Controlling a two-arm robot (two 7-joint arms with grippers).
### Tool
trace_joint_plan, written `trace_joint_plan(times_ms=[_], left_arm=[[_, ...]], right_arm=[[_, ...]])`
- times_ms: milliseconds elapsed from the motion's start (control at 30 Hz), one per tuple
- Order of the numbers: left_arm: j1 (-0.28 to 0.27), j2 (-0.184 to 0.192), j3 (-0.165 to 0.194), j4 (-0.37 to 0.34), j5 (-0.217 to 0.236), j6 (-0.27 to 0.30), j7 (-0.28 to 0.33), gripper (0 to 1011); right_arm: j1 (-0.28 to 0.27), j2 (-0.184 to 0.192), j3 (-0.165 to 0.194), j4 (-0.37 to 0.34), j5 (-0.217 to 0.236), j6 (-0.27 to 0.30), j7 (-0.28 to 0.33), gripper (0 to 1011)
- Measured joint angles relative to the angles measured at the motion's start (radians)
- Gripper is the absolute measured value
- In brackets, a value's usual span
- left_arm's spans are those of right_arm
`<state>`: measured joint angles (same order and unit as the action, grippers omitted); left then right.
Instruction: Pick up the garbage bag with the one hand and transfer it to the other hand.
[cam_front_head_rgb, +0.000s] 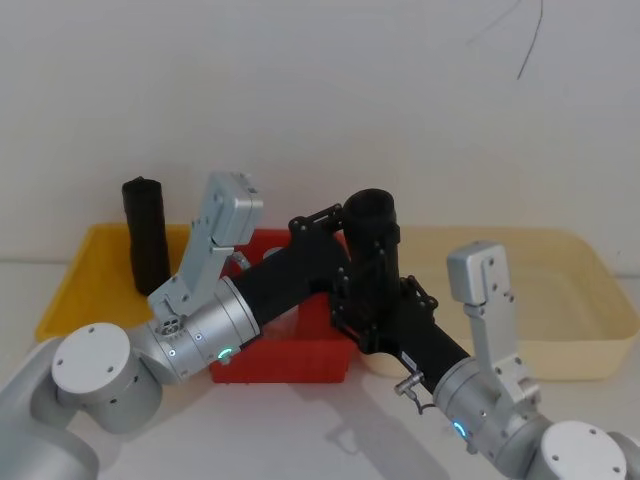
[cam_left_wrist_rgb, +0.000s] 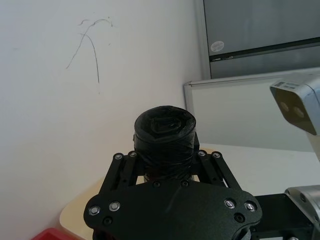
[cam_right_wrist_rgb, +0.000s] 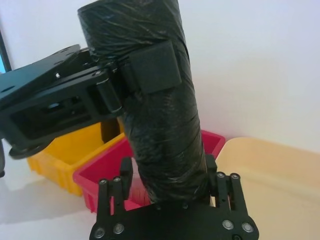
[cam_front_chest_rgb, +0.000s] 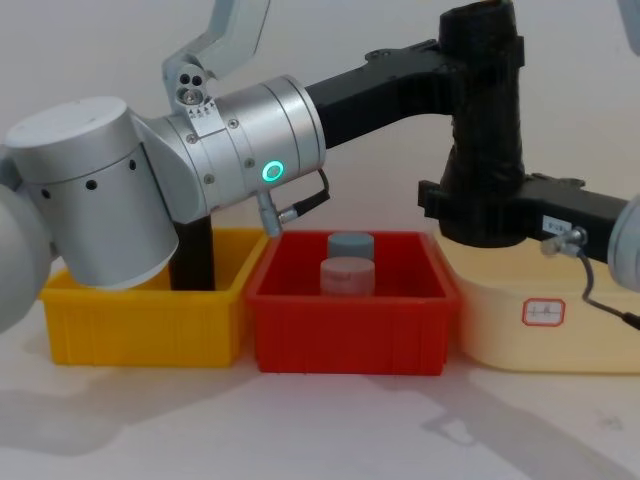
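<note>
- Head view: the garbage bag stands upright in the air over the back right corner of the red bin. The left gripper, whose wrist has a green light, is clamped around its upper part. The right gripper, whose wrist has a blue light, is closing around its lower part. A yellow bin on the table's left holds a tall black cylinder. A cream tray sits at the right.
- Left wrist view: the roll's wrinkled top rises between the left gripper's two fingers, which press against its sides.
- Right wrist view: a left-gripper pad lies flat against the roll high up. The right gripper's fingers stand open on both sides of the bottom end.
- Chest view: the roll hangs above the line where the red bin and cream tray meet, held at the top only. Two small jars sit in the red bin.
</note>
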<state>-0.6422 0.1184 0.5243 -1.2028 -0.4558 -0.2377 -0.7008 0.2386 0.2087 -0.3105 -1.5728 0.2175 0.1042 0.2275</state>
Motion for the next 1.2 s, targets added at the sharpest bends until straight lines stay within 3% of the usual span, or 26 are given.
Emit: trace_joint_plan(times_ms=[267,467,833,1100,1200], left_arm=[[0.0,0.0,0.0,0.0,0.0,0.0,0.0,451],[0.0,0.0,0.0,0.0,0.0,0.0,0.0,451],[0.0,0.0,0.0,0.0,0.0,0.0,0.0,752],[0.0,0.0,0.0,0.0,0.0,0.0,0.0,989],[0.0,0.0,0.0,0.0,0.0,0.0,0.0,1002]], right_arm=[[0.014,-0.012,0.002,0.014,-0.01,0.006,-0.003,642],[0.01,-0.018,0.007,0.019,-0.016,0.002,-0.005,522],[-0.014,-0.026,0.025,0.026,-0.023,-0.019,-0.015,517],[-0.021,-0.027,0.059,0.039,-0.022,-0.024,-0.027,517],[-0.013,-0.024,0.075,0.051,-0.019,-0.022,-0.029,517]])
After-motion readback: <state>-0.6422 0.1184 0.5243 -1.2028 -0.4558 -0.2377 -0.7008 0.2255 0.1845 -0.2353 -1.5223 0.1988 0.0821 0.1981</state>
